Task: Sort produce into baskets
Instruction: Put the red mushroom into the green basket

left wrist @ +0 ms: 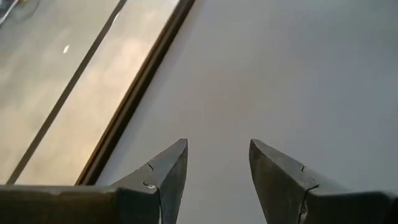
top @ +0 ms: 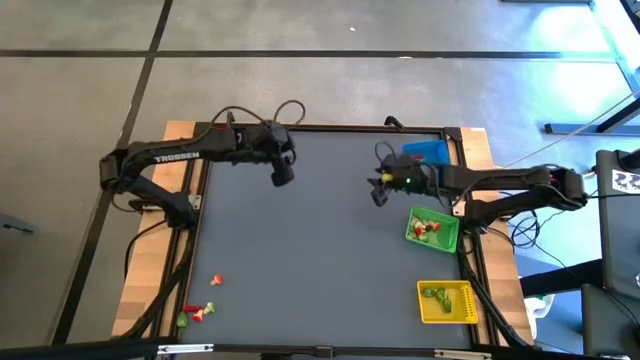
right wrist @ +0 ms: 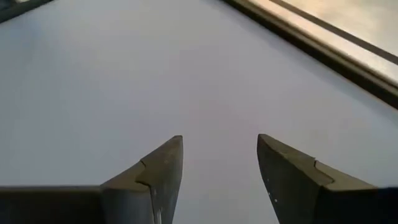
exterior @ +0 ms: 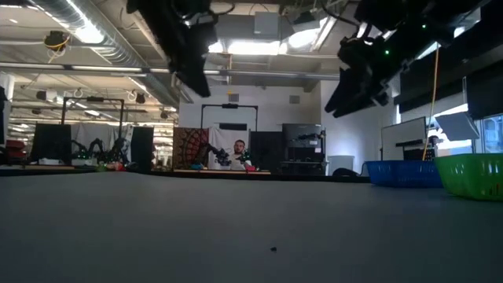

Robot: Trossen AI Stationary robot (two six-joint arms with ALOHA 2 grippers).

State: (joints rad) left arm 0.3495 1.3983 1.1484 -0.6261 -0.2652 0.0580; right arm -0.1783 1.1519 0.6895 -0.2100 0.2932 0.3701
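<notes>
Several loose produce pieces [top: 200, 308] lie at the table's [top: 300, 260] near left corner, well apart from both arms. I should send the left gripper [top: 283, 176] there and descend squarely over one piece. Yellow basket [top: 447, 302], green basket [top: 432, 229], and blue basket [top: 424, 152] line the right side. Left jaws stand spread, empty; right gripper [top: 380, 193] likewise spread, empty. What each small piece is, I cannot tell.

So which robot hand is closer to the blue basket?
The right one. The right gripper hangs open just beside the blue basket, toward the table's middle. The left gripper, also open and empty, hangs much farther away across the table.
</notes>
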